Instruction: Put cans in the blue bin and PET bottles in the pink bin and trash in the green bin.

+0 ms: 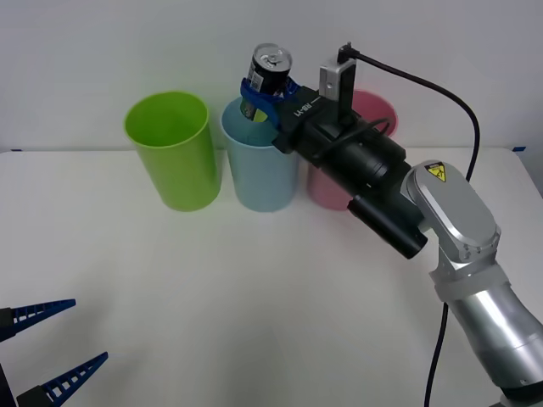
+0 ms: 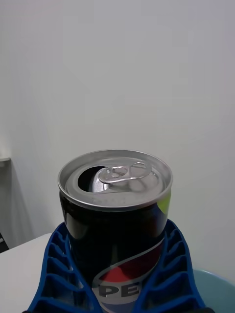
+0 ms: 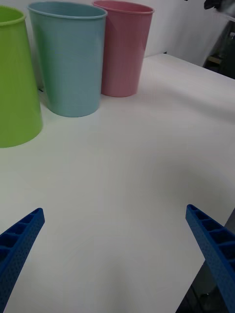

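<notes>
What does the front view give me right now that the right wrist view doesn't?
Front view alone: the right gripper holds the can above the blue bin, between the green bin and pink bin; the open left gripper waits low at the near edge. Right wrist view alone: the can's opened mouth and pull-tab, and its label. Both: blue fingers clamping the upright can, with the blue bin's rim just below.

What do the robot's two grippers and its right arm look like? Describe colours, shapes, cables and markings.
Both the right gripper and left gripper have blue, ribbed, tapering fingers. The right arm has silver-grey rounded segments, a black wrist section, a yellow triangular warning sticker, a small grey camera block on top and a black cable looping behind.
</notes>
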### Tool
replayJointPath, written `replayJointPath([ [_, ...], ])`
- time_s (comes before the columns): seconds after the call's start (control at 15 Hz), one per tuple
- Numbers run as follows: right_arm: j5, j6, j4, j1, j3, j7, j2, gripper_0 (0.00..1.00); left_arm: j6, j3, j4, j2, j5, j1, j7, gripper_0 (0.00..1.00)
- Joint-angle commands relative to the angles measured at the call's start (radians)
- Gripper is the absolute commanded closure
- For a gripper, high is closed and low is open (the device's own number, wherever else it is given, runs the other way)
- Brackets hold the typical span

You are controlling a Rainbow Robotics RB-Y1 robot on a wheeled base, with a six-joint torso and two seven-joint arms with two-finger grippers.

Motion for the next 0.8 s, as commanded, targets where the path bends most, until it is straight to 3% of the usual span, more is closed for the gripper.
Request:
replayJointPath([
  [0.07,0.105,0.010,0.065,-0.065,0.000,-0.096,0.000,1.00,0.000,0.000,0.000,0.000,0.000,0.000,0.000,0.00],
  [0.47,0.298,0.012,0.253,-0.218,0.000,-0.227,0.014,1.00,0.000,0.000,0.000,0.000,0.000,0.000,0.000,0.00],
  [0.8,0.335,0.010,0.423,-0.315,0.015,-0.221,0.029,1.00,0.000,0.000,0.000,0.000,0.000,0.000,0.000,0.00],
])
